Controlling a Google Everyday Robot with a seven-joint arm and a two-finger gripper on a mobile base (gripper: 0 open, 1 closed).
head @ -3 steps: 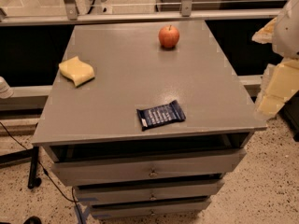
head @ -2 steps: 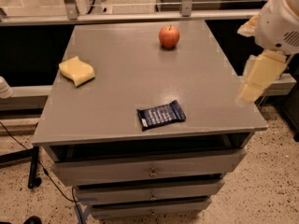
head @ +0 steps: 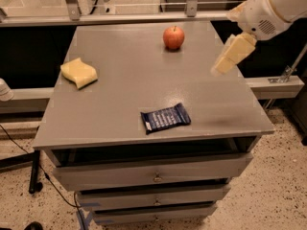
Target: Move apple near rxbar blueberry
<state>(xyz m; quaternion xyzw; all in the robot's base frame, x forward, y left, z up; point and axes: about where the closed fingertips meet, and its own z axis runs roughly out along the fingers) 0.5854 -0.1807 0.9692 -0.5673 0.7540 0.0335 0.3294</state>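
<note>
A small red-orange apple point(head: 173, 37) stands near the far edge of the grey tabletop point(head: 124, 87), right of centre. The dark blue rxbar blueberry wrapper point(head: 165, 118) lies flat near the front edge, well apart from the apple. My gripper point(head: 232, 55) hangs from the white arm at the upper right, above the table's right side, to the right of the apple and a little nearer the camera. It holds nothing that I can see.
A yellow wavy sponge point(head: 78, 72) lies on the left side of the tabletop. Drawers point(head: 153, 176) sit under the top. A metal rail point(head: 144, 17) runs behind the table. A black cable point(head: 29, 176) trails on the floor at left.
The arm and gripper have swung left and farther back, from beside the table's right edge to over its right side, closer to the apple. The apple, bar and sponge have not moved.
</note>
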